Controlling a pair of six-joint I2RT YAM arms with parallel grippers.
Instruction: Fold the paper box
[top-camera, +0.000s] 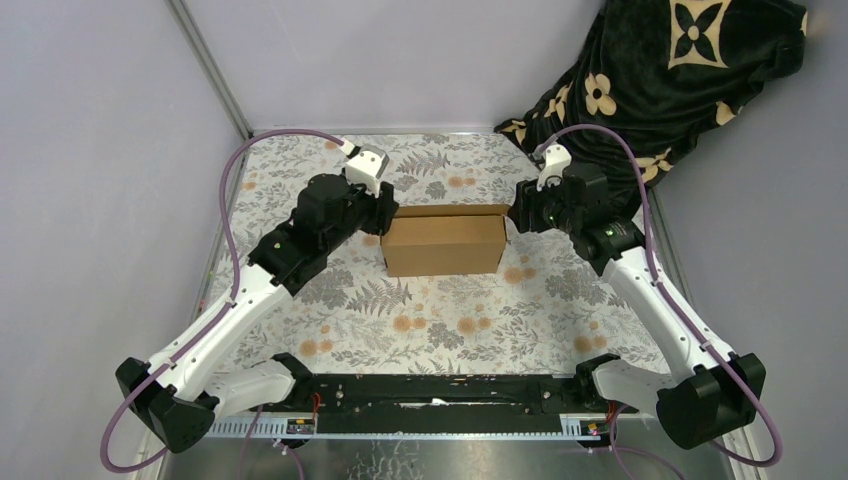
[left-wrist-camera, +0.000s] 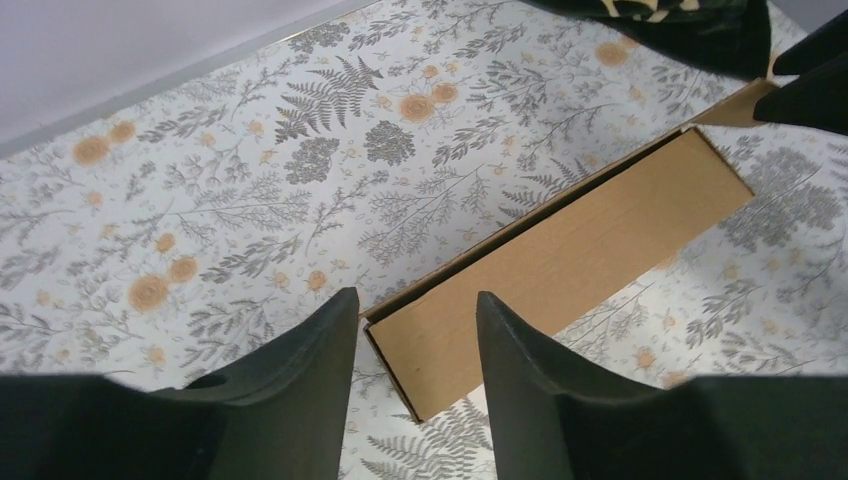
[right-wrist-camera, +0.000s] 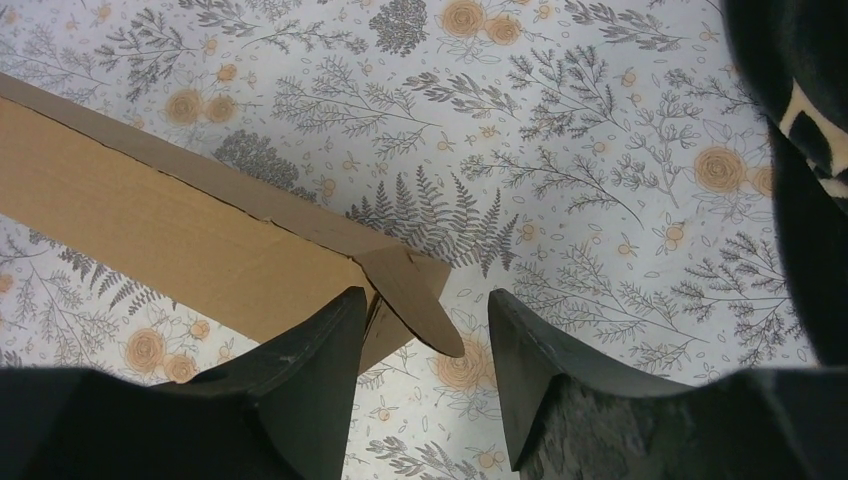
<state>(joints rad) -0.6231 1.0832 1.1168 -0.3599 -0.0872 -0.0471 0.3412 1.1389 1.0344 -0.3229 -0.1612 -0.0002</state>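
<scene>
Paper box (top-camera: 443, 245) toward far edge | left gripper (left-wrist-camera: 415, 305), right gripper (right-wrist-camera: 425, 300) agape at its ends, holding nothing | risk: loose end flap (right-wrist-camera: 412, 292) buckling under uneven squeeze.

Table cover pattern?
Pale cloth printed with grey ferns and orange flowers; it shows best in the left wrist view.

— Where does the top view sit?
— High above the near edge of the desk (top-camera: 440, 320), looking down over all of it.
— And the wrist views?
— Close and angled down, one at each end of the paper box (top-camera: 443, 245), which all three views share.
</scene>
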